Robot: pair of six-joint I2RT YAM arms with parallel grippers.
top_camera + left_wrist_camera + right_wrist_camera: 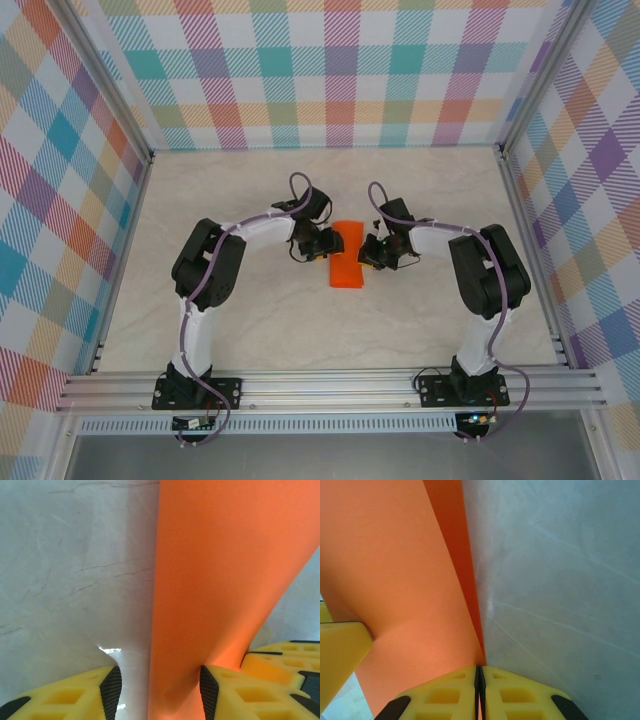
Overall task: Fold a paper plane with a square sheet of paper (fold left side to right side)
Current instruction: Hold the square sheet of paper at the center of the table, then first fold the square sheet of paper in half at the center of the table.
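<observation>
— How do the arms stand?
— The left arm (205,270) and the right arm (490,270) each rise from the base, bend at the elbow and reach inward, wrists facing each other.
— And the grippers?
— The left gripper (160,687) has its yellow fingers (75,697) apart. The right gripper (480,680) is pressed closed, pinching the edge of the sheet of paper (395,580).

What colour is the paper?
The paper is bright orange, clearest in the left wrist view.

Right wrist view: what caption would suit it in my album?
Right arm's yellow fingers pinch shut on the edge of the folded orange paper over the pale table.
</observation>
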